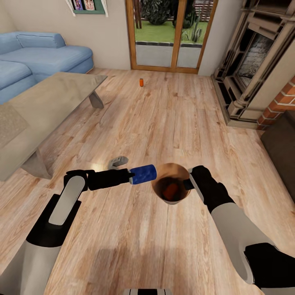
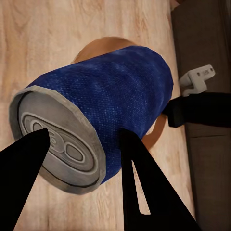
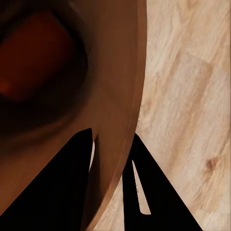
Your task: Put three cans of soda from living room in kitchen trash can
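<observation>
The left gripper (image 1: 132,176) is clamped on the blue can (image 1: 143,173), holding it on its side with one black finger (image 2: 21,178) across the grey lid end and the other along the body. The can is dark blue with a cloth-like speckle, a pale grey rim and a pull-tab top, and its far end reaches the rim of the trash can (image 1: 160,196). The right gripper (image 1: 189,183) pinches that bin's wall at the opposite side, one finger (image 3: 62,192) inside and one outside. The bin is round with an orange-brown inside, held above the plank floor (image 1: 164,119), and an orange can (image 1: 171,189) lies dim at its bottom. A second orange can (image 1: 141,82) stands upright on the floor well apart, near the wood-framed glass doors (image 1: 172,35). The glass-topped coffee table (image 1: 45,106) and the light blue sofa (image 1: 41,53) are on the left, the brick fireplace (image 1: 262,65) on the right.
</observation>
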`<state>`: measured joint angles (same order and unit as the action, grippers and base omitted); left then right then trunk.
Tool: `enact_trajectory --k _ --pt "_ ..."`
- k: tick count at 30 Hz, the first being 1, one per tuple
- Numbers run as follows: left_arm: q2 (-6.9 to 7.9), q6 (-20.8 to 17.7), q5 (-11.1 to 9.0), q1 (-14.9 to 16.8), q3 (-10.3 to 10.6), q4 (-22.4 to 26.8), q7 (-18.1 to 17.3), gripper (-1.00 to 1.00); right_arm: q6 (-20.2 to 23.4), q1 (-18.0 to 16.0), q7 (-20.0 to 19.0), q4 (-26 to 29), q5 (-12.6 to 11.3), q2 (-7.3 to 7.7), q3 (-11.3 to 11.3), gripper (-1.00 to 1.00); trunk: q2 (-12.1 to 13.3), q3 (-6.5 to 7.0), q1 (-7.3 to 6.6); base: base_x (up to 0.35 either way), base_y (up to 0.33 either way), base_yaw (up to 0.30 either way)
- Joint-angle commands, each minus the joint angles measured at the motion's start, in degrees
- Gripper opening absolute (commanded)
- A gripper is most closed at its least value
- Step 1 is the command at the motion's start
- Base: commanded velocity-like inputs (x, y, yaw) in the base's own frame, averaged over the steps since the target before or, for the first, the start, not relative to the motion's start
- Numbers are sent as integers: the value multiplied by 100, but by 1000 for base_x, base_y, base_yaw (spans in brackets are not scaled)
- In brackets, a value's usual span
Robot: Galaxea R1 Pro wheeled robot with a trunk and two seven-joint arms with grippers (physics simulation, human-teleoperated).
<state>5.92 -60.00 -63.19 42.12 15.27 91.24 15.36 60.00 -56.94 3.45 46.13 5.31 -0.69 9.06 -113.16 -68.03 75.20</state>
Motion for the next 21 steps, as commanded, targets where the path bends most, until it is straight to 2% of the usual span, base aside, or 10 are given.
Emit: enact_trajectory --k 1,6,10,17,18,19,21 --pt "-4 0 0 1 0 -1 -13 -100 0 -2 -18 0 -65 -12 0 -100 0 1 0 0 0 0" --pt "-66 0 0 4 2 -3 -43 -100 0 -3 72 -6 -64 -143 3 -100 0 1 0 0 0 0" --pt "-100 0 0 6 2 -5 -54 -100 0 -2 296 -10 -65 -274 0 -100 0 1 0 0 0 0" --pt "-210 0 0 -1 29 -8 -67 -100 0 -2 361 -9 -70 -326 -1 -100 0 1 0 0 0 0" --pt "-233 0 3 -1 114 -9 -68 100 0 -2 363 -10 -72 -326 -1 -100 0 1 0 0 0 0" --pt "-245 0 6 -1 265 -9 -67 100 0 -3 362 -9 -73 -328 -1 -100 0 1 0 0 0 0" --pt "-252 0 7 -2 352 -11 -62 100 0 -2 360 -10 -73 -327 -1 -100 0 1 0 0 0 0"
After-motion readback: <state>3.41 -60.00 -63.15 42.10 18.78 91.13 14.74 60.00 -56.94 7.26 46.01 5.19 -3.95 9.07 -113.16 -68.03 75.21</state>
